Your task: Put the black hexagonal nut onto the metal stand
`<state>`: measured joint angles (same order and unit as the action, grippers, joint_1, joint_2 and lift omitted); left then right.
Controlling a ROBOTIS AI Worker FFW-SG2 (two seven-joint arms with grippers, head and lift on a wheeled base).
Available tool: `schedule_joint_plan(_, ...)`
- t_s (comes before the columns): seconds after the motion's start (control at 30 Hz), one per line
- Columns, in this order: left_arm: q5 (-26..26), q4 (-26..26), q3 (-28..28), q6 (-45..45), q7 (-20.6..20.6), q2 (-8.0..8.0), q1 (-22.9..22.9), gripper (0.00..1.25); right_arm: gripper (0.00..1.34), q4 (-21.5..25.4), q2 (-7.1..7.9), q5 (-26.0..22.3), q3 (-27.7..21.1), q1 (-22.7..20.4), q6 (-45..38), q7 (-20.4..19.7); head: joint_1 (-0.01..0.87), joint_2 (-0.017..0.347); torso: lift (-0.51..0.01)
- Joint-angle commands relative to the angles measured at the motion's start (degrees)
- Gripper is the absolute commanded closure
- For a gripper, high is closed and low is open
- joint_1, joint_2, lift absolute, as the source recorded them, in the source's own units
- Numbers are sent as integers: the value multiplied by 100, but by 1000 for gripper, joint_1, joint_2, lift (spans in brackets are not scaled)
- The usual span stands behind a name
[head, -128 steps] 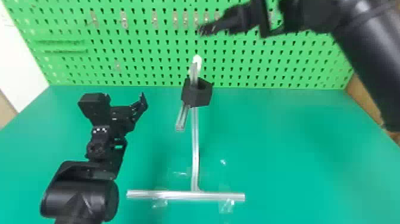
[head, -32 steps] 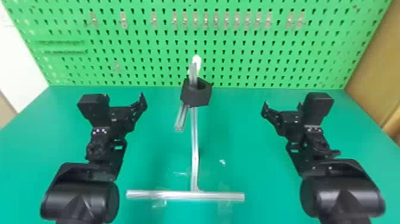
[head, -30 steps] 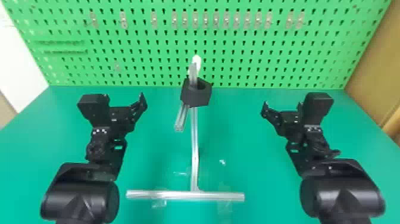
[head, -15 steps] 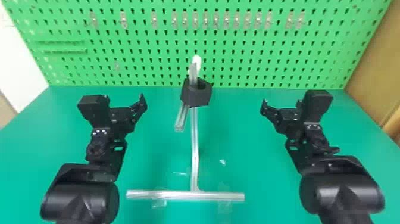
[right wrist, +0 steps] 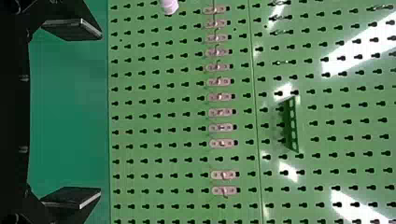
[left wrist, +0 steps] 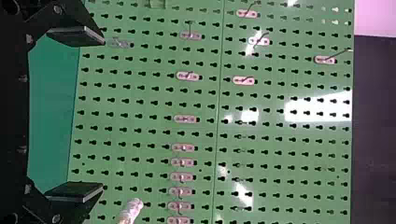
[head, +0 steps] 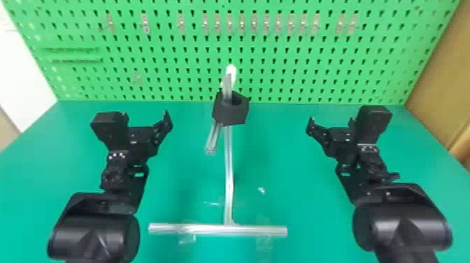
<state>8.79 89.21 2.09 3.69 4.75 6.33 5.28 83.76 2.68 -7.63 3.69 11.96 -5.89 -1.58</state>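
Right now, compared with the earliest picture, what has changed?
The right gripper swung back and rightward from above the metal stand, and is now right of it. Nothing was visibly gripped or released. The black hexagonal nut stayed on the stand; the left gripper kept still.

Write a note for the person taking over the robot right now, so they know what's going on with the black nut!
Left gripper: open and empty, over the table, left of the stand.
Right gripper: open and empty, over the table, right of the stand.
Black nut: up on the metal stand, with a bar going into its hole.
Stand: on the green table, between the two arms, in front of the green board.
Done: the nut is on the stand.
Left: probably nothing, maybe just a quick check that the nut sits well.
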Motion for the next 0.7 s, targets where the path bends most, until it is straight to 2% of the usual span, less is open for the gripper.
schedule_joint_plan(0.0,9,0,2,9,-1,0,0,179,122,9,-4,-19,0,0,0,0,693,81,-1)
schedule_joint_plan(0.67,18,0,-7,9,-1,0,-9,182,122,35,5,-72,-9,0,0,0,693,81,-1)
